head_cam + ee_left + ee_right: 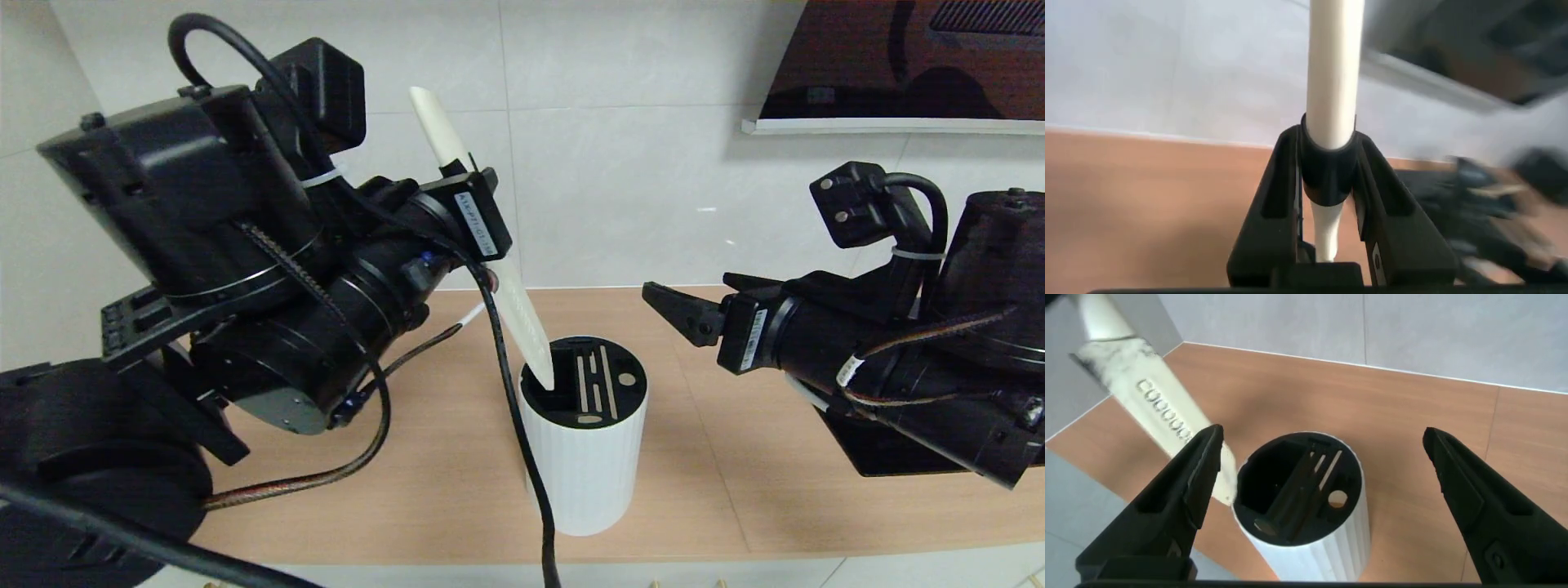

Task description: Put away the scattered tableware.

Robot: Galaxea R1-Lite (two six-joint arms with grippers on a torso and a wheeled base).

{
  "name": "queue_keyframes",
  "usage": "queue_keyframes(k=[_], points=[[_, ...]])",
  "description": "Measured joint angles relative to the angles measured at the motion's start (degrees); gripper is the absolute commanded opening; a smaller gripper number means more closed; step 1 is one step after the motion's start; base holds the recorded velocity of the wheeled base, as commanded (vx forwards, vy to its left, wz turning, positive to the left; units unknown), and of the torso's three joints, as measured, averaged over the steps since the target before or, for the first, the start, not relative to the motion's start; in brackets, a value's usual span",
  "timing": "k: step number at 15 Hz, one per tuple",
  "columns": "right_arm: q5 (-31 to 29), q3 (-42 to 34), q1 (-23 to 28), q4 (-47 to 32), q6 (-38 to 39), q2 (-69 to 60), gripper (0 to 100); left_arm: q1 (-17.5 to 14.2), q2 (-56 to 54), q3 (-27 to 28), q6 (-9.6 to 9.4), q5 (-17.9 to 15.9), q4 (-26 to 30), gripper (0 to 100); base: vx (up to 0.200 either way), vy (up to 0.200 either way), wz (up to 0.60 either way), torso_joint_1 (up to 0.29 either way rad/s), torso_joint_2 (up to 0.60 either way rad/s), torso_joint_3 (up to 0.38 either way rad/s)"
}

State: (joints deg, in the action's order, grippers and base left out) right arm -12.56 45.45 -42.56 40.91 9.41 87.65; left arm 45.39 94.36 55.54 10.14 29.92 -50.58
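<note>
Knife (522, 322) tip-down at white holder (584, 474)

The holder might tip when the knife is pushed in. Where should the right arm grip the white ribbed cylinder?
Grip the white ribbed cylindrical holder on its side wall, coming level from the robot's right: it stands upright, and the cream-coloured knife is at the rim of its slotted top.

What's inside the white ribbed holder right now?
The white ribbed cylindrical holder has a black slotted insert. The tip of the cream-handled white knife is at its rim, not yet in the wide slot; narrow slots look empty. Deeper down is dark, so unseen.
</note>
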Motion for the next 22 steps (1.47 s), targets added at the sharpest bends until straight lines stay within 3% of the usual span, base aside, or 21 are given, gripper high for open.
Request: queue_keyframes(k=[1,4,7,22], points=[[0.0,0.1,0.3,0.0,0.0,0.0,100,1.9,0.9,0.7,-2.27,3.1,-1.6,0,0.0,0.0,0.0,0.0,0.0,0.0],[0.0,0.2,1.0,0.1,0.0,0.5,100,5.0,4.2,1.1,-7.9,6.6,-11.1,0,0.0,0.0,0.0,0.0,0.0,0.0],[0.0,0.2,1.2,0.1,0.0,1.0,100,6.2,6.6,0.0,-10.28,7.4,-14.6,0,0.0,0.0,0.0,0.0,0.0,0.0],[0.0,-0.1,1.3,0.1,0.0,1.5,100,6.2,10.2,-0.3,-10.41,8.2,-14.6,0,0.0,0.0,0.0,0.0,0.0,0.0]])
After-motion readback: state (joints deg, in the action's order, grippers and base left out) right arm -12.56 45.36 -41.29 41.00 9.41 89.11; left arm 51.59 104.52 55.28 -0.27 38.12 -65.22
